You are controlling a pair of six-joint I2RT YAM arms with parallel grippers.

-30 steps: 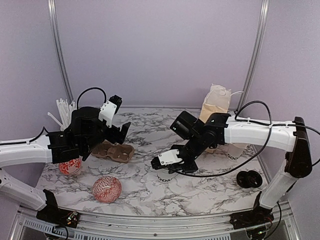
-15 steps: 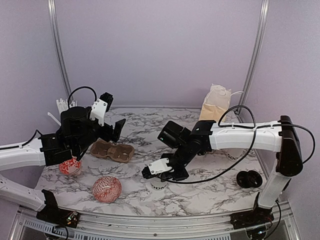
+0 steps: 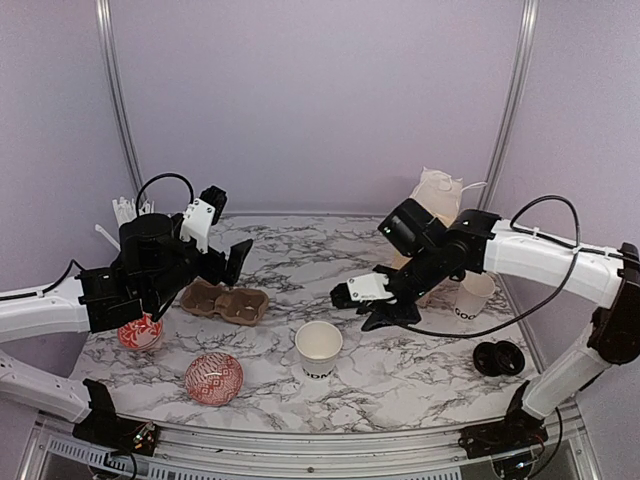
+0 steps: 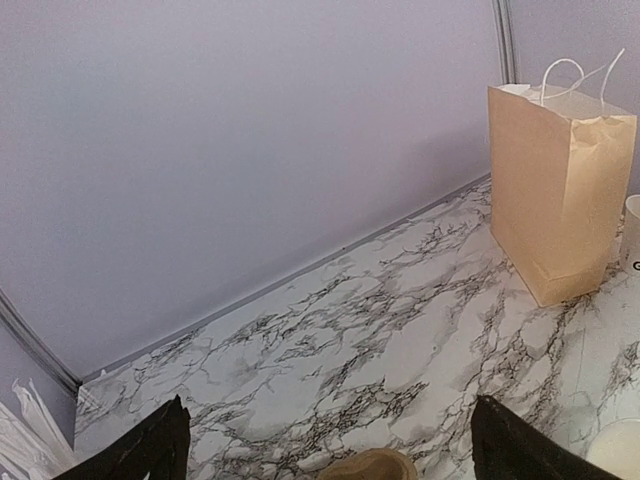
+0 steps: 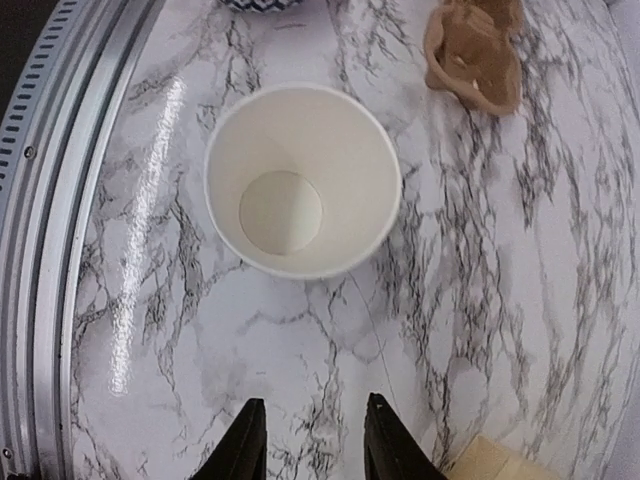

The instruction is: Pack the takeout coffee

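An open, lidless white paper cup with black lettering stands upright at front centre; the right wrist view looks down into it. My right gripper hangs open and empty to its right, fingers apart and clear of the cup. A second cup stands behind the right arm. Black lids lie at the right. The brown two-cup carrier lies left of centre, empty. My left gripper hovers above the carrier, wide open and empty; the carrier's edge shows between the fingers.
Two red-and-white patterned bowls sit at the front left. The tan paper bag with white handles stands at the back right, also in the left wrist view. White sticks stand at the back left. The table's metal rail runs along the front.
My right gripper has let go of the cup at front centre and drawn back up and to the right. The left arm shifted slightly left earlier, then held still.
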